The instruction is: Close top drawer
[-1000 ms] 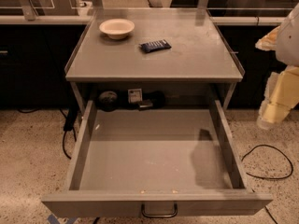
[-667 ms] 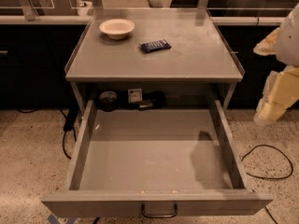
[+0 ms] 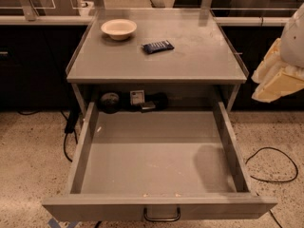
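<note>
The top drawer is a wide, shallow grey metal drawer, pulled fully out toward me and empty inside. Its front panel runs along the bottom of the view, with a small dark wire handle at centre. My gripper, cream-coloured under a white arm, hangs at the right edge. It is beside the grey table's right front corner, above and behind the drawer's right side wall, and touches nothing.
The grey table top holds a cream bowl and a dark blue packet. Dark small objects sit behind the drawer under the top. Black cables lie on the speckled floor at both sides. Dark counters stand behind.
My gripper has closed partway at the right edge. The drawer stays at the same open position.
</note>
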`<state>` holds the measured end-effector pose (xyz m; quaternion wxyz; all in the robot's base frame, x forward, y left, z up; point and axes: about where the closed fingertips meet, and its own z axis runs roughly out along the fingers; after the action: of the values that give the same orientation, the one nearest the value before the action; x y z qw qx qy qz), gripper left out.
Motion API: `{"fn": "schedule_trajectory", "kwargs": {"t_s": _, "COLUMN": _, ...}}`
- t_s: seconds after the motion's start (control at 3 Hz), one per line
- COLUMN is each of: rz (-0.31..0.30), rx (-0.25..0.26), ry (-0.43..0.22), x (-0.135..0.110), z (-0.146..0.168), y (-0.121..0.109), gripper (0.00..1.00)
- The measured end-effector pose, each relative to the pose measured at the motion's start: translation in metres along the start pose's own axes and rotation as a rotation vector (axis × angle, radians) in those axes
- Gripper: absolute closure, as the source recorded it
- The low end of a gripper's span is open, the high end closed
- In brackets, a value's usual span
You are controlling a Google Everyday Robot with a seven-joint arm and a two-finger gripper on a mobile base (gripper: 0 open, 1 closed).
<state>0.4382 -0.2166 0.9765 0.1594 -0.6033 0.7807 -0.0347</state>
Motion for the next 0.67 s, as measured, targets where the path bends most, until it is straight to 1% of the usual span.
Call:
{"fn": "schedule_trajectory", "kwargs": {"t_s": 0.33, "rz": 0.0, "rx": 0.0, "ry": 0.0, "x": 0.0, "z": 0.0, "y": 0.0, "gripper": 0.85}}
{"fn": "schedule_trajectory", "kwargs": {"t_s": 0.67, "rz": -0.001, "rx": 0.001, "ry": 0.0, "x": -0.0001, "z": -0.0001, "y": 0.0, "gripper": 1.0}}
